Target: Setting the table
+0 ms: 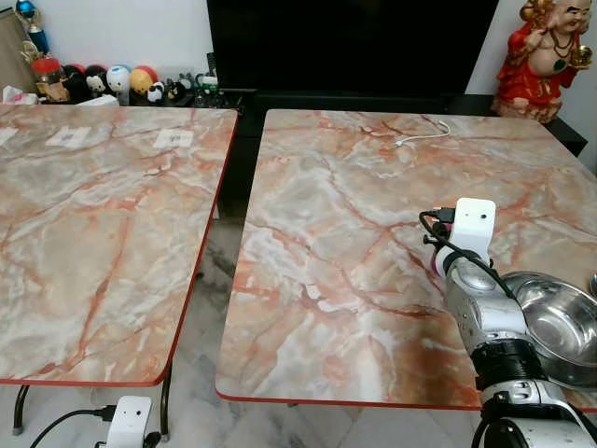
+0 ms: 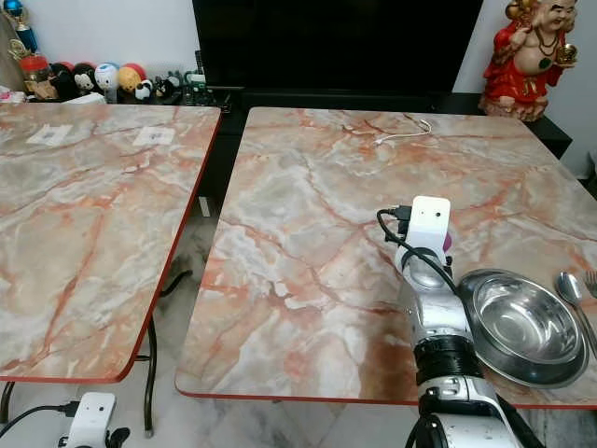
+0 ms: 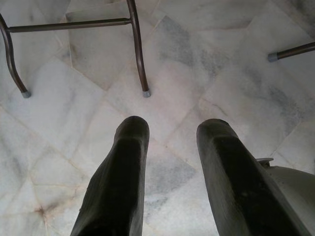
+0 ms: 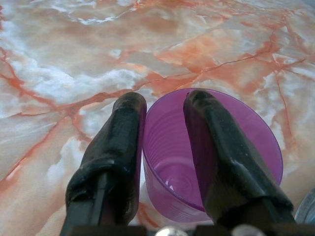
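Right end effector straddling the wall of a purple cup near the middle of the right-hand surface.

The right end effector [image 4: 162, 157] has one black finger [image 4: 110, 157] outside the purple cup [image 4: 170, 162] and the other inside it, so the cup's wall sits pinched between them; the cup stands upright on the right-hand surface [image 2: 317, 252]. A steel bowl [image 2: 522, 327] rests just beside the wrist, toward the right edge, with a spoon [image 2: 571, 289] beyond it. A white cable [image 2: 403, 131] lies near the far edge. The left end effector [image 3: 170, 172] hangs low over the tiled floor [image 3: 197, 64], its fingers spread with nothing between them.
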Robot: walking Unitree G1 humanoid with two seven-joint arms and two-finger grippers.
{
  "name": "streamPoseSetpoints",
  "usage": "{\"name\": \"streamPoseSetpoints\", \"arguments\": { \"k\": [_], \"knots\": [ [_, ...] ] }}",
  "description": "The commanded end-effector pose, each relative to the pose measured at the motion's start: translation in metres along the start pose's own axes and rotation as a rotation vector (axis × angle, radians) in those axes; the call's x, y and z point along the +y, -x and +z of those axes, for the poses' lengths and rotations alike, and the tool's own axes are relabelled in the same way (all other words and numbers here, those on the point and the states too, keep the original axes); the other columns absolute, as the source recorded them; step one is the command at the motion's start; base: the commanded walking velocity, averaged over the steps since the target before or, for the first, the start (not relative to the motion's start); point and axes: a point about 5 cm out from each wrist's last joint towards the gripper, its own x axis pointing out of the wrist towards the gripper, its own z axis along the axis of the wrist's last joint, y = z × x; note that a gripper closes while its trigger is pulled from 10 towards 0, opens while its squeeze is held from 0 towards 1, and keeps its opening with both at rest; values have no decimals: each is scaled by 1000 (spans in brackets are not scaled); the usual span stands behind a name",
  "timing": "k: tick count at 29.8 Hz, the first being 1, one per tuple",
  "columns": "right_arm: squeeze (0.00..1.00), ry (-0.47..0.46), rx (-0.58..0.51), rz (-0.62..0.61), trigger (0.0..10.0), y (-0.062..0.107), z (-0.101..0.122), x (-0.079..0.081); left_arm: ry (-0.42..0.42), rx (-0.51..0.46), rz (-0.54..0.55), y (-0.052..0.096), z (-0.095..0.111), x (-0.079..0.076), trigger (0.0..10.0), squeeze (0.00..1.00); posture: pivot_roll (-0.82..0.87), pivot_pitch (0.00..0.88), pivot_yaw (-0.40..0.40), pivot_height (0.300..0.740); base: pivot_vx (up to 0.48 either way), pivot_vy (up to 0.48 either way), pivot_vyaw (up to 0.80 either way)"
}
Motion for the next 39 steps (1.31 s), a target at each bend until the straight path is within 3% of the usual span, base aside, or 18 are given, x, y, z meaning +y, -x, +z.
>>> {"name": "streamPoseSetpoints", "arguments": {
  "k": [1, 3, 4, 5, 9, 17, 20, 27, 33, 39],
  "knots": [
    [0, -12, -24, -2, 10000, -1, 8, 2, 4, 22, 4, 1, -4, 2, 10000, 0, 77, 0, -39, 740, 0, 0, 0],
    [0, -35, -59, 0, 10000, -1, 11, 2, 5, 22, 4, 1, -4, 2, 10000, 0, 76, 0, -39, 740, 0, 0, 0],
    [0, -59, -108, 12, 10000, 0, 17, 3, 5, 22, 4, 1, -4, 2, 10000, 0, 76, 0, -39, 740, 0, 0, 0],
    [0, -87, -224, 31, 10000, 4, 29, 5, 5, 22, 5, 1, -4, 2, 10000, 0, 76, 0, -39, 740, 0, 0, 0],
    [0, -122, -339, 38, 10000, 11, 39, 6, 7, 20, 5, 1, -4, 1, 10000, 0, 76, 0, -41, 740, 0, 0, 0],
    [0, -165, -407, 52, 10000, 27, 30, 6, 17, 12, 13, 1, -4, 2, 10000, 0, 81, 0, -42, 740, 0, 0, 0],
    [0, -175, -430, 23, 10000, 40, 10, -5, 17, 8, 17, 1, -3, 3, 10000, 0, 79, 0, -39, 740, 0, 0, 0],
    [0, -127, -411, -9, 10000, 53, -9, -20, 10, 10, 20, 1, -3, 4, 10000, 0, 71, 0, -29, 740, 0, 0, 0],
    [0, -72, -458, 49, 10000, 56, -4, -11, 23, 14, 28, 1, -4, 5, 10000, 0, 79, 0, -28, 740, 0, 0, 360],
    [0, -96, -477, 73, 10000, 56, 2, -4, 24, 17, 30, 2, -5, 6, 10000, 0, 83, 0, -29, 740, 0, 381, 800]
  ]
}}
